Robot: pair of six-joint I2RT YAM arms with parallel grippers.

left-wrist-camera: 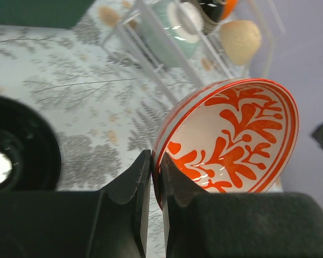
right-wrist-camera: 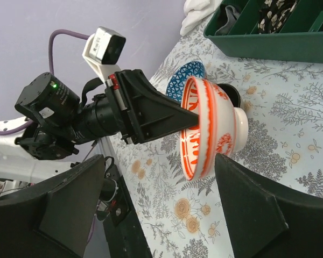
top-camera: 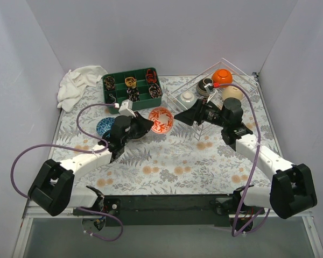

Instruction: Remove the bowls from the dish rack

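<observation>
Top external: fern-print tbl (top-camera: 167, 156), purple walls (top-camera: 161, 32)

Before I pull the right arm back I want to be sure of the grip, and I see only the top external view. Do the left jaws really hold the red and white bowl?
Observer: Yes. In the left wrist view the left gripper is shut on the rim of the red and white bowl, one finger inside and one outside.
Operator: And the right jaws?
Observer: The right gripper stands wide open. The bowl hangs on edge beyond its fingers and is not clamped by them.
Operator: Is anything hidden below the left arm?
Observer: Yes. What looks like a dark bowl stands on the table beside the blue bowl.
</observation>
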